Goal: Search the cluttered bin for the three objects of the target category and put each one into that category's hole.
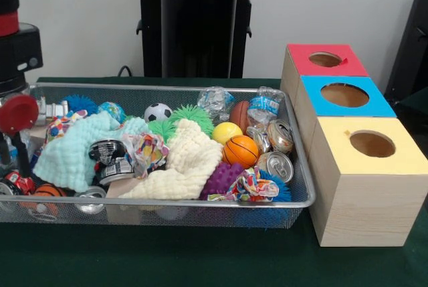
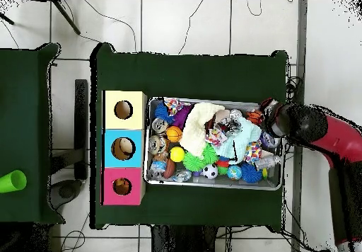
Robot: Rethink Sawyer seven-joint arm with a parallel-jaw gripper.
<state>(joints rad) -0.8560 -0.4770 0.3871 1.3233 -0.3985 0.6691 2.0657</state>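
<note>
Mesh bin (image 1: pixel 304 166) full of clutter sits on the green-covered desk (image 1: pixel 200 260), stretching from the left edge of the front view to just beside a row of three wooden boxes at its right. Those boxes touch one another and run from near to far: a yellow-topped box (image 1: pixel 364 186), a blue-topped box (image 1: pixel 344 94) and a red-topped box (image 1: pixel 324 59), each with one round hole in its top (in the overhead view something pale shows inside the blue one's hole). The red and black arm (image 2: pixel 322 130) reaches over the bin's left end as the front camera sees it, and its claw (image 1: pixel 19 156) hangs down among the things there; whether it is apart or together I cannot tell. Inside the bin, a mint-green cloth (image 1: pixel 73 150) lies left of centre, and a cream cloth (image 1: pixel 187 163) lies at the middle, its near edge draped down to the rim. Balls are scattered around them: an orange basketball (image 1: pixel 241 150) just right of the cream cloth, a yellow ball (image 1: pixel 226 132) touching it on the far side, a soccer ball (image 1: pixel 158 112) near the far wall and a purple knobbly ball (image 1: pixel 223 178) toward the near rim. Crushed cans (image 1: pixel 275 164) crowd the right end, with a crumpled plastic bottle (image 1: pixel 266 105) against the far right corner.
</note>
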